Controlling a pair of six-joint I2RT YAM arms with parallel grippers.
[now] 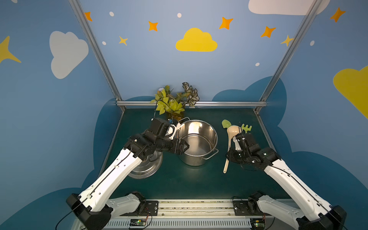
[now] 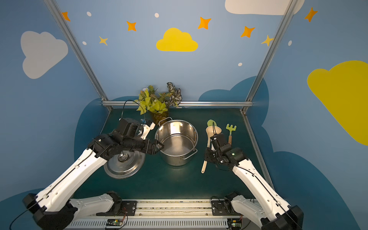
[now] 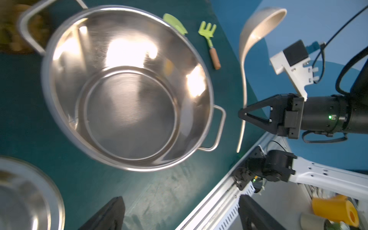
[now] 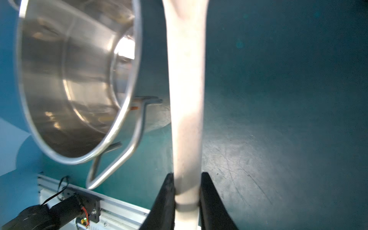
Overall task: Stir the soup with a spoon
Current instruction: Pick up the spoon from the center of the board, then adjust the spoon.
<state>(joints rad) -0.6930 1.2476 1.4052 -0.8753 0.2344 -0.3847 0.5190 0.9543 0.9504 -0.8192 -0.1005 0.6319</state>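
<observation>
1. A dark green table (image 1: 179,185), blue cloud walls (image 1: 139,69).
2. The big shiny steel pot (image 1: 196,143) stands mid-frame in both top views.
3. The right gripper (image 4: 187,175) squeezes the long cream plastic ladle (image 1: 234,130), right of the pot, bowl end up-frame.
4. The left gripper (image 1: 184,148) gapes empty at the pot's left rim.

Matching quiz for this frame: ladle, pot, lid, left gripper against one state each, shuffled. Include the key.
1. ladle
2. pot
3. lid
4. left gripper

A. open, holding nothing
B. upright, uncovered
C. clamped in the right gripper
D. flat on the table, beside the pot

Pairs: 1-C, 2-B, 3-D, 4-A
</observation>
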